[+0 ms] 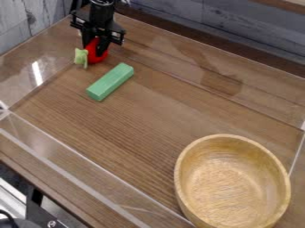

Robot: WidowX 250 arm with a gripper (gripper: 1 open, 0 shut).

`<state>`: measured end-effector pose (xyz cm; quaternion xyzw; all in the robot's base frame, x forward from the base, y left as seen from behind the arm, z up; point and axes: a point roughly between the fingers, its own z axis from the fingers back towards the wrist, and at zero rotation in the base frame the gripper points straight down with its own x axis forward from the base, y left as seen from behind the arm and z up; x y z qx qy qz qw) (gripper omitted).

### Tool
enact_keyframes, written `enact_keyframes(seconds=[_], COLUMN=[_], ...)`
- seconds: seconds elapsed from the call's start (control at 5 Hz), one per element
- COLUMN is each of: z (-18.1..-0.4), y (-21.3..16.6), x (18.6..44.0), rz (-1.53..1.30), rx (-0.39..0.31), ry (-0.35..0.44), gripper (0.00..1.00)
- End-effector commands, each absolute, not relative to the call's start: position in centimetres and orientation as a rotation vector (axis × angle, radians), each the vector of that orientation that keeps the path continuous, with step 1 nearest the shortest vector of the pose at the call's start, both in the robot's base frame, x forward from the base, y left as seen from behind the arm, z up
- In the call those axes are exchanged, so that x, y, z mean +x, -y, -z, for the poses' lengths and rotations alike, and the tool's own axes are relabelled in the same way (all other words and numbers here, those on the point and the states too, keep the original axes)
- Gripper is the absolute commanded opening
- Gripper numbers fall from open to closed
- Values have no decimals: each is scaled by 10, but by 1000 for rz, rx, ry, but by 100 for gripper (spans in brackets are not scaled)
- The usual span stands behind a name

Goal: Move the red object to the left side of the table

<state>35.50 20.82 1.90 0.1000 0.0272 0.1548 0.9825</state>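
Note:
The red object (95,51) sits low at the far left corner of the table (179,111), with its light-green leafy piece (81,57) sticking out to the left. My gripper (98,44) points down over it, and its black fingers (85,39) stand closed against the red object's sides. The fruit's underside is at table level; whether it rests on the wood I cannot tell.
A green rectangular block (110,81) lies just in front of the gripper. A large wooden bowl (233,139) stands at the near right corner. Low clear acrylic walls (48,150) edge the tabletop.

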Motion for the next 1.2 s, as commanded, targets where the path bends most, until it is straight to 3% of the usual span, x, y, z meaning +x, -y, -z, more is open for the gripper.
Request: enact_keyframes(seconds=[0.0, 1.0], z=[-18, -17], y=[-208, -210], x=[351, 346], rz=[-344, -384], rx=[189, 173], ry=[-72, -128], gripper=[0, 0])
